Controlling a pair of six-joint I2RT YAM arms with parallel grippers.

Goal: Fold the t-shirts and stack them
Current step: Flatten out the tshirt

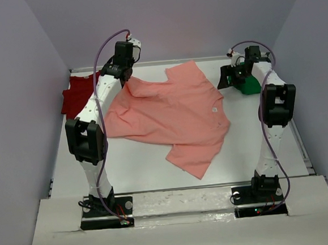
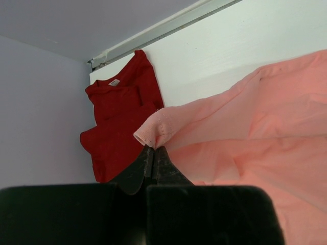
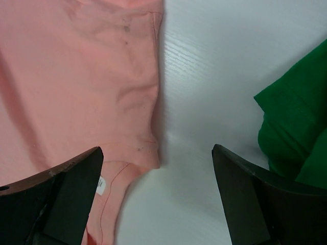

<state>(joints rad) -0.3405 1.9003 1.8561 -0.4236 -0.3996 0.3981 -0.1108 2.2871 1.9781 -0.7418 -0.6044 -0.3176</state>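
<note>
Left hand (image 2: 153, 154) tight on pink shirt (image 2: 245, 138)

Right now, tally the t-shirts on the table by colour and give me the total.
salmon-pink t-shirt: 1
dark red t-shirt: 1
bright green t-shirt: 1
Total: 3

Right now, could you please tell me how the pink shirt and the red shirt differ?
The pink shirt sprawls open in the middle; the red shirt lies compact in the far left corner. The left end effector pinches the pink shirt's edge; nothing touches the red shirt. Both are plain cloth.
</note>
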